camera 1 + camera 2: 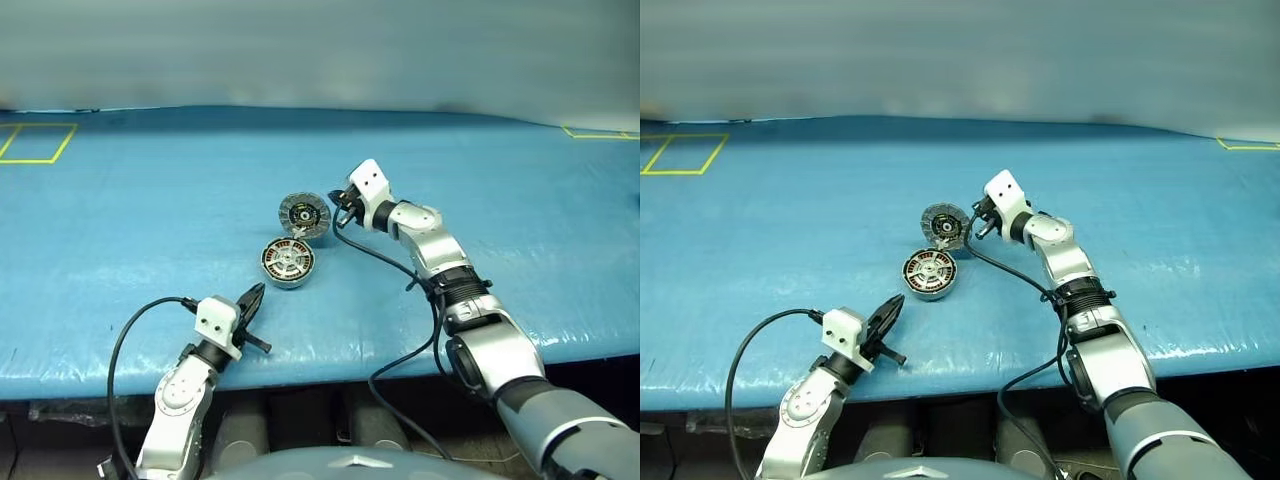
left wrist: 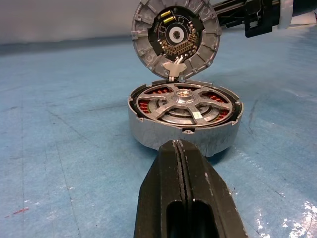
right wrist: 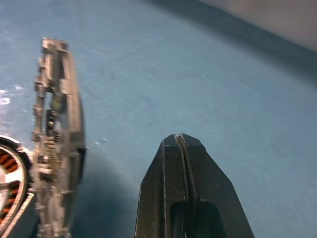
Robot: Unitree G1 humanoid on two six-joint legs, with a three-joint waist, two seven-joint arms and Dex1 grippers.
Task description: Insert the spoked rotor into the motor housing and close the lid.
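The motor housing [image 1: 288,262] is a short metal drum on the blue table. The spoked rotor [image 2: 181,101] lies inside it, silver spokes over copper windings. The lid [image 1: 304,215] stands upright at the housing's far rim, its dark inner face with yellow marks towards me. My right gripper [image 1: 345,205] is shut and empty, just right of the lid and behind its outer face; the right wrist view shows the lid [image 3: 54,144] edge-on beside the fingers. My left gripper [image 1: 254,298] is shut and empty, near the table's front edge, pointing at the housing from a short way off.
Blue sheet [image 1: 130,230] covers the whole table. Yellow tape squares mark the far left corner [image 1: 35,143] and the far right [image 1: 600,132]. A black cable [image 1: 385,262] from my right wrist trails over the table beside the housing. The front edge [image 1: 330,365] is close under my left gripper.
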